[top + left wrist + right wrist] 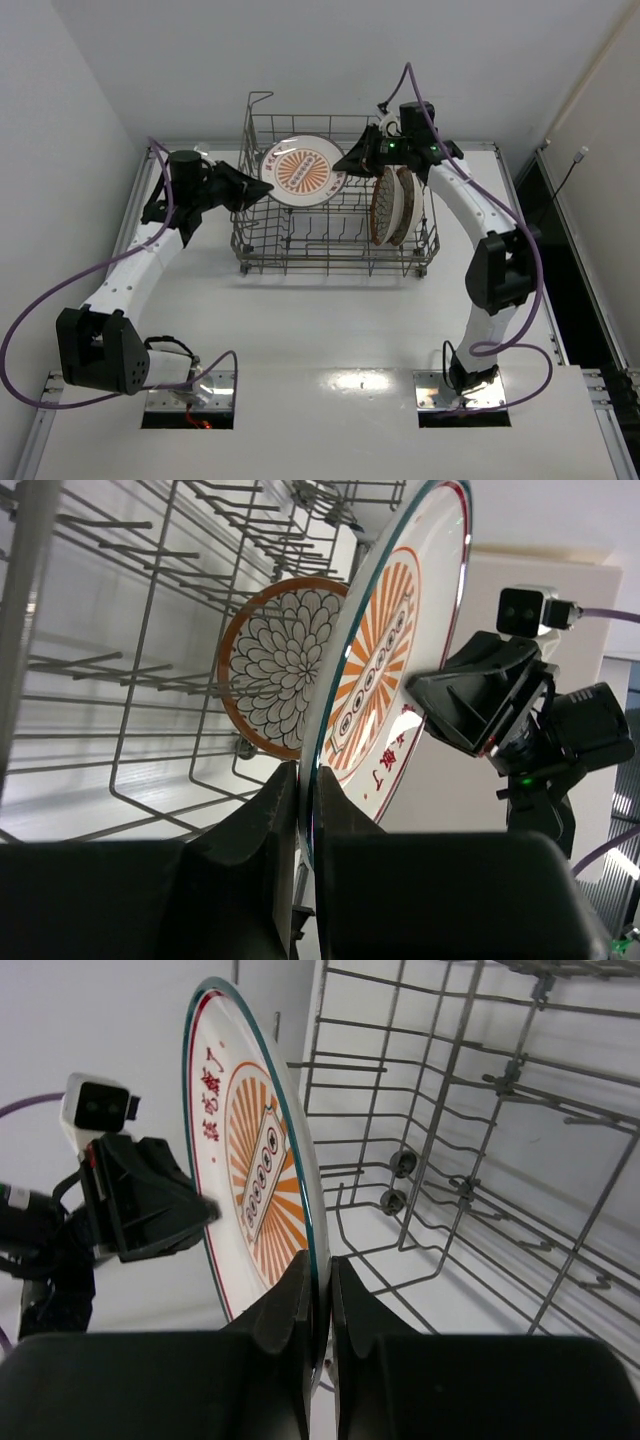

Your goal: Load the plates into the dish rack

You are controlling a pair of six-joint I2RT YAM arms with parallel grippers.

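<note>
From above, the left gripper point(256, 190) and right gripper point(352, 163) pinch opposite rims of a sunburst plate point(303, 170) over the rack's point(300, 256) far left, and two flower plates point(385, 205) stand upright at its right. The left wrist view shows its fingers point(255, 830) clamped on the rim, with one flower plate beyond. The right wrist view shows its fingers point(285, 1310) clamped on the other rim.

Orange-sunburst plate point(303, 172), grey rack point(330, 262)

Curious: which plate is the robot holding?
The white plate with the orange sunburst, pinched at both edges; the two brown-rimmed plates stand in the rack.
</note>
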